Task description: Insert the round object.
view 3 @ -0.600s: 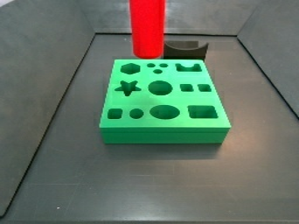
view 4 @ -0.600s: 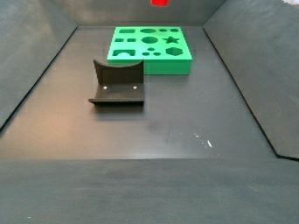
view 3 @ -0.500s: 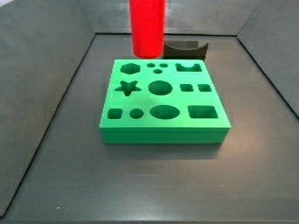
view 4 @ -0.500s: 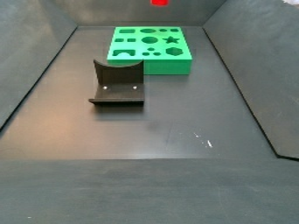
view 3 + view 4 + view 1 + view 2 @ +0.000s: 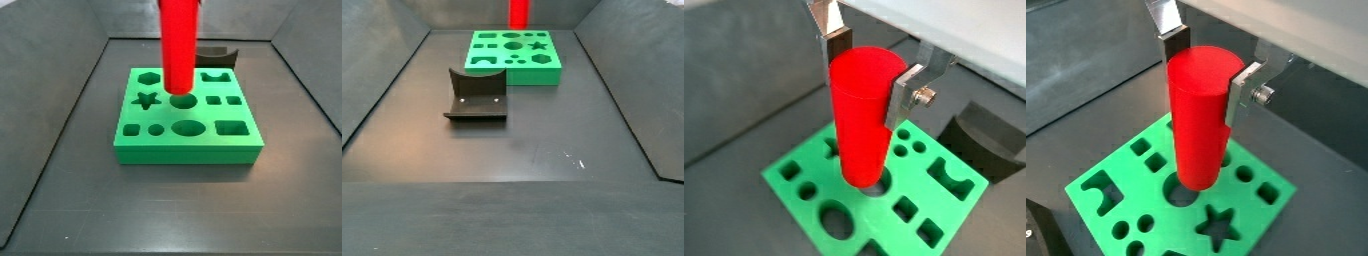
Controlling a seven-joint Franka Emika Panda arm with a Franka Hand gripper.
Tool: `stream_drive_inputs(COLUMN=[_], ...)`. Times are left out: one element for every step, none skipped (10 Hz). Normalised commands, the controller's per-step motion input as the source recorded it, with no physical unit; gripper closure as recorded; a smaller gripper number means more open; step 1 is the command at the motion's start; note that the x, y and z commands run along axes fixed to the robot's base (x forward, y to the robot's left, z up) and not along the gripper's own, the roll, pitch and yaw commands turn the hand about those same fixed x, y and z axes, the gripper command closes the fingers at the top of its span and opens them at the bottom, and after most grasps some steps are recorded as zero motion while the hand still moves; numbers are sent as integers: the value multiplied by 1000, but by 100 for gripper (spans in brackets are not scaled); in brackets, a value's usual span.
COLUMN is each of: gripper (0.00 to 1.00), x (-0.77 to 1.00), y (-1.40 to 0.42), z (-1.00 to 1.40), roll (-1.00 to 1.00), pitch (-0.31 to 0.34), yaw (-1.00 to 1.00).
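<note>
My gripper point(image 5: 869, 75) is shut on the round object, a tall red cylinder point(image 5: 865, 120), with a silver finger on each side near its top; both wrist views show this point(image 5: 1205, 72). The cylinder point(image 5: 179, 45) hangs upright over the green block point(image 5: 187, 145). Its lower end is close above the block's large round hole point(image 5: 183, 101), whose rim shows under it in a wrist view point(image 5: 1184, 192). I cannot tell whether it touches the block. In one side view the finger tips just show at the top edge; in the other the gripper itself is above the frame and only the cylinder point(image 5: 519, 12) reaches down into view.
The green block point(image 5: 516, 68) has several other shaped holes, among them a star point(image 5: 147, 100) and an oval point(image 5: 189, 127). The dark fixture point(image 5: 476, 95) stands on the grey floor apart from the block, also seen behind it point(image 5: 217, 55). Grey walls enclose the floor.
The cylinder has come down and moved from the block's back left edge to over the round hole near its middle. The gripper stays shut on it.
</note>
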Motion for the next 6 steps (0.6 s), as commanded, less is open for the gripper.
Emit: stream_drive_inputs(gripper=[100,100,100,100,100,100], x=[380,251,20,0,0,0], y=[386,306,137,51,14,0], z=[-523,-446,-309,-214,-217,-280], roll=[0,-53,-111,-66,-84,-83], pitch=[0,-4,-49,-31,-34,-50], yaw=[0,-20,-126,-77,-46,-49])
